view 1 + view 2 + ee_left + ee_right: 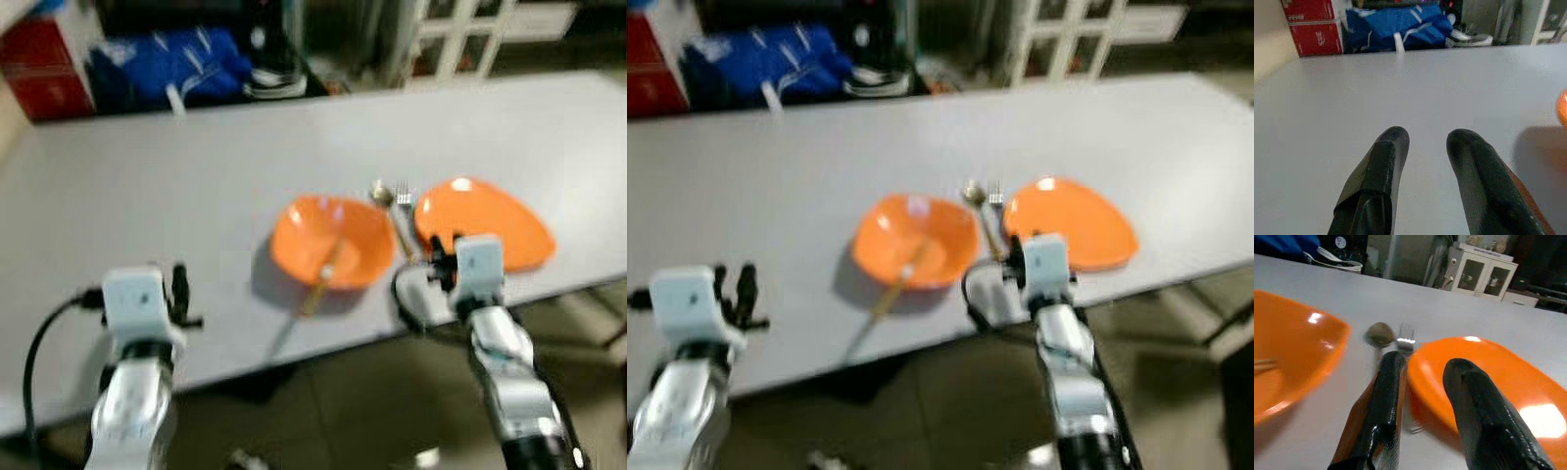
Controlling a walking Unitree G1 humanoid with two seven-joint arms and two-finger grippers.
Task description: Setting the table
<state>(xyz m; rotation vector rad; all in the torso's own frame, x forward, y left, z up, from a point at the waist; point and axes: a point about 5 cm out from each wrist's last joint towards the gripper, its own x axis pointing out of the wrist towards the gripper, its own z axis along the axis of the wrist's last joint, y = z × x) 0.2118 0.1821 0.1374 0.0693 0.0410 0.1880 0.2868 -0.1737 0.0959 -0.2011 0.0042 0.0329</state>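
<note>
Grippers both stand parted and empty: left gripper [1425,147] over bare grey tabletop [196,186], right gripper [1422,369] at the near edge of the flat orange plate [485,220]. Metal spoon [1379,334] and metal fork [1406,340] lie between this plate and the orange bowl [333,240], which holds pale wooden chopsticks [323,274].

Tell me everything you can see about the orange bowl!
The orange bowl is shiny, like plastic, with a rounded, slightly squarish rim. It sits upright on the grey table, near the front edge. Wooden chopsticks lie in it, poking out over its near rim. A spoon and fork lie beside it, between it and the orange plate.
</note>
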